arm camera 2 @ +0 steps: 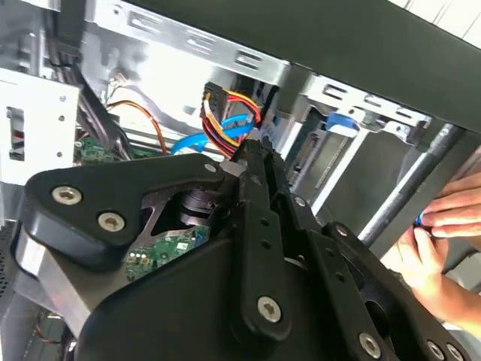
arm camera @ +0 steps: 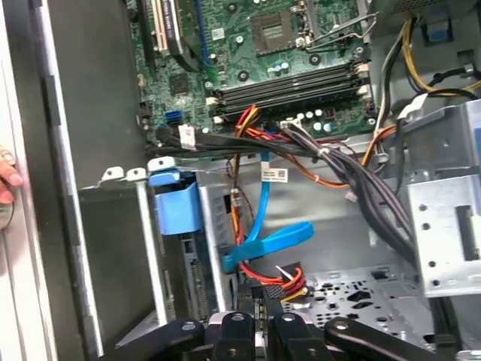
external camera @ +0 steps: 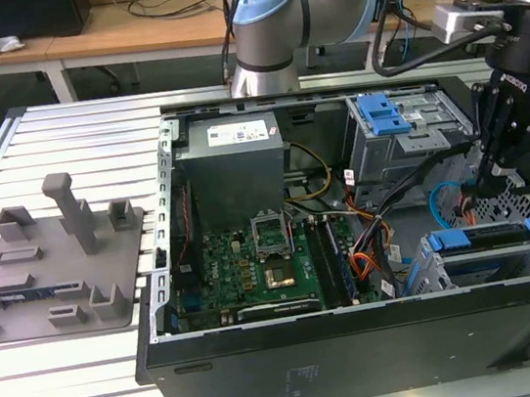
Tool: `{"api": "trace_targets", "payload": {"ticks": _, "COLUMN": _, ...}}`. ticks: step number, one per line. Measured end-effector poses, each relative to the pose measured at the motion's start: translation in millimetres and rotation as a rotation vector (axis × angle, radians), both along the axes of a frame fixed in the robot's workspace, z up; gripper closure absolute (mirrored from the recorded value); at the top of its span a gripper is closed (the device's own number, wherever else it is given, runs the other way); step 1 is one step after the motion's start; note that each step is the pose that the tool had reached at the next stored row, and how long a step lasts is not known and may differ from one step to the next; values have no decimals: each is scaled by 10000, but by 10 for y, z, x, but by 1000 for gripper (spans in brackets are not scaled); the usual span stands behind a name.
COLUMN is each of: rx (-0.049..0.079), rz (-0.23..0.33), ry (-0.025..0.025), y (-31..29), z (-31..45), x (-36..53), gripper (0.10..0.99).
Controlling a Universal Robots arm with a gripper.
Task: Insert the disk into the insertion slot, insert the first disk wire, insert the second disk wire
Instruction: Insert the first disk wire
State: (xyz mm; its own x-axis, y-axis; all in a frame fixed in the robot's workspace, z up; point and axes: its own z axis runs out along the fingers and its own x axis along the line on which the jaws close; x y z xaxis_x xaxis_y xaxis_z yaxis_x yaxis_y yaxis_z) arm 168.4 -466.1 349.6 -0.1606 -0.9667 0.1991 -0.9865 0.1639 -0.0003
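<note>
— Checked on the disk (external camera: 473, 238)?
— Looks seated: lies flat inside the insertion slot (external camera: 432, 276), with the blue carrier tab showing at the cage's open end. Counts as step 1 done, judging by that.
— And the 2 wires?
— Hard to call for the flat blue data cable (arm camera: 270, 239): ends right at the drive's rear edge, maybe plugged in, maybe only resting there. Easier with the power plug (arm camera: 279, 280) and its red, yellow and black leads: pinched in the pincer (arm camera: 263, 302), which is closed narrow around it, near the drive's rear edge and not visibly mated to anything.
— So 1 wire gripped, and at least 1 insertion left?
— Seems so. Further out, the open computer case (external camera: 366, 352) and a grey fixture on the slatted counter (external camera: 74, 383), plus a person's hand (arm camera 2: 440, 241) just outside the case wall.
</note>
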Motion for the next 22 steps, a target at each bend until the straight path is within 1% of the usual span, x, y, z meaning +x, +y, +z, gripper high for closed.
{"api": "trace_targets", "payload": {"ticks": 4, "rx": 0, "rz": 159, "ry": -7, "y": -54, "z": 18, "x": 0, "gripper": 922}}
{"api": "trace_targets", "payload": {"ticks": 11, "rx": 1, "rz": 400, "ry": -11, "y": -141, "z": 24, "x": 0, "gripper": 922}}
{"api": "trace_targets", "payload": {"ticks": 12, "rx": 4, "rz": 416, "ry": -11, "y": -156, "z": 24, "x": 0, "gripper": 922}}
{"api": "trace_targets", "payload": {"ticks": 13, "rx": 39, "rz": 443, "ry": -15, "y": -174, "z": 25, "x": -1, "gripper": 922}}
{"api": "trace_targets", "payload": {"ticks": 15, "rx": 324, "rz": 486, "ry": -54, "y": -227, "z": 25, "x": 0, "gripper": 922}}
{"api": "trace_targets", "payload": {"ticks": 16, "rx": 520, "rz": 500, "ry": -73, "y": -248, "z": 25, "x": 0, "gripper": 922}}
{"api": "trace_targets", "payload": {"ticks": 17, "rx": 707, "rz": 506, "ry": -84, "y": -266, "z": 25, "x": 0, "gripper": 922}}
{"api": "trace_targets", "payload": {"ticks": 19, "rx": 989, "rz": 512, "ry": -97, "y": -298, "z": 25, "x": 0, "gripper": 922}}
{"api": "trace_targets", "payload": {"ticks": 20, "rx": 1155, "rz": 513, "ry": -102, "y": -328, "z": 24, "x": 0, "gripper": 922}}
{"api": "trace_targets", "payload": {"ticks": 21, "rx": 1238, "rz": 514, "ry": -104, "y": -350, "z": 25, "x": 0, "gripper": 922}}
{"api": "trace_targets", "payload": {"ticks": 22, "rx": 1274, "rz": 515, "ry": -104, "y": -362, "z": 25, "x": 0, "gripper": 922}}
